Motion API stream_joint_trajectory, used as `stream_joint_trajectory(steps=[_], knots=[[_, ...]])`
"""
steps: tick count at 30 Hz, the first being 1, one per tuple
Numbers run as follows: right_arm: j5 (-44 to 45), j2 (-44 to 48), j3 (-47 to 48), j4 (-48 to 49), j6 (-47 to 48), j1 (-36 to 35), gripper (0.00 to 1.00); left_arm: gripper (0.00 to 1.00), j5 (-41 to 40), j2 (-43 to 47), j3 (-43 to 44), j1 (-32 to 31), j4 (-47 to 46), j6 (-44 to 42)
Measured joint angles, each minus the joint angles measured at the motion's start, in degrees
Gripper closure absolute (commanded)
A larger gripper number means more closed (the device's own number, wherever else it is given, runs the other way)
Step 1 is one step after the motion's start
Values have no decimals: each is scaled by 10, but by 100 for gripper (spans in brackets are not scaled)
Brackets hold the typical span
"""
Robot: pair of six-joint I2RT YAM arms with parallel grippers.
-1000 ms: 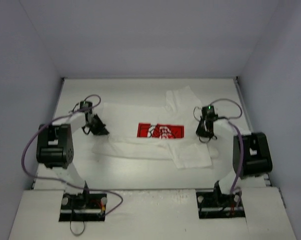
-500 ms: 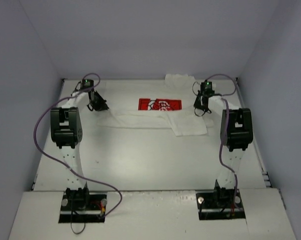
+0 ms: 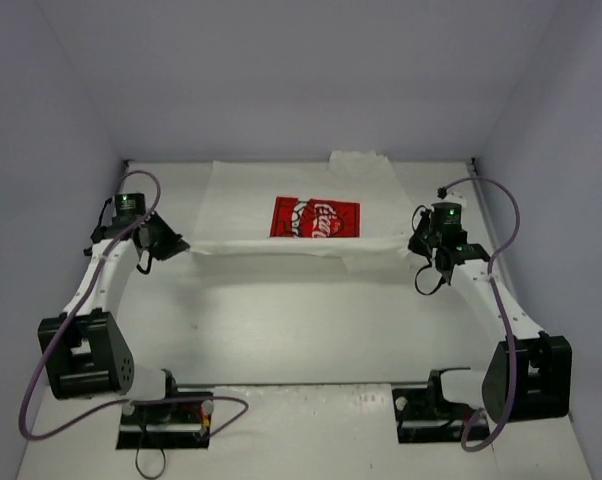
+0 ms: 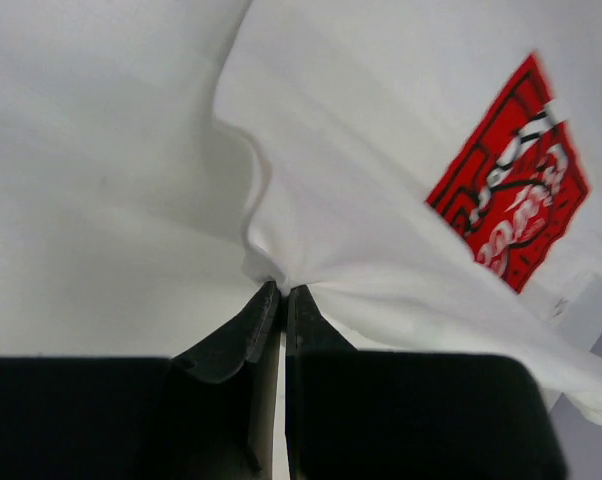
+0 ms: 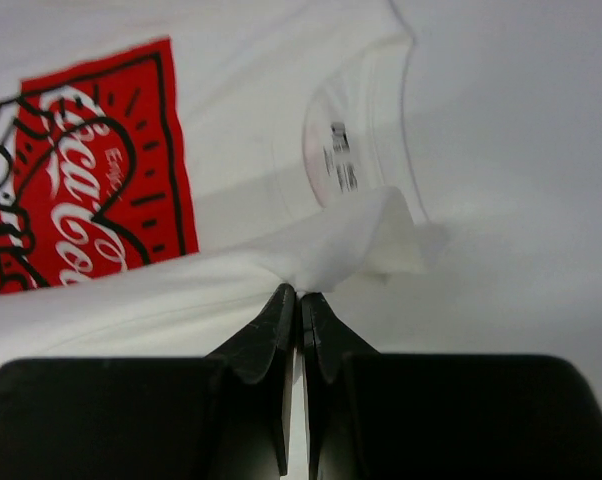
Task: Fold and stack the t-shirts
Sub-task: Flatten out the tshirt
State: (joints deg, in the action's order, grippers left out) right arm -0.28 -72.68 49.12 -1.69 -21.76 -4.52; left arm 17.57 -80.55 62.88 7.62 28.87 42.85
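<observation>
The t-shirt (image 3: pixel 251 200) lies at 12 o'clock on the tabletop (image 3: pixel 301 320), its near edge stretched between the left claw (image 3: pixel 169 243) at 9 o'clock and the right claw (image 3: pixel 424 252) at 3, both clamped tight on cloth. Pulling wider could tear either thin pinch free, skewing the fold. The red print (image 3: pixel 315 217) reads "Coca"; the neck label (image 5: pixel 339 158) is illegible.

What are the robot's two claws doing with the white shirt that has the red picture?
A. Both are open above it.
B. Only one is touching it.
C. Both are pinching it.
C: in the wrist views, the left gripper and the right gripper each have their jaws shut on a bunched bit of the t-shirt.
</observation>
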Motion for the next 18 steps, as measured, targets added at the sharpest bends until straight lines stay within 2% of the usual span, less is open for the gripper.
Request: stream_joint_trajectory(steps=[8, 18], knots=[[1, 76, -131, -54, -48, 1, 100, 100, 1, 4, -151, 0, 16, -9], [18, 163, -149, -101, -88, 1, 100, 100, 6, 71, -166, 0, 13, -16]])
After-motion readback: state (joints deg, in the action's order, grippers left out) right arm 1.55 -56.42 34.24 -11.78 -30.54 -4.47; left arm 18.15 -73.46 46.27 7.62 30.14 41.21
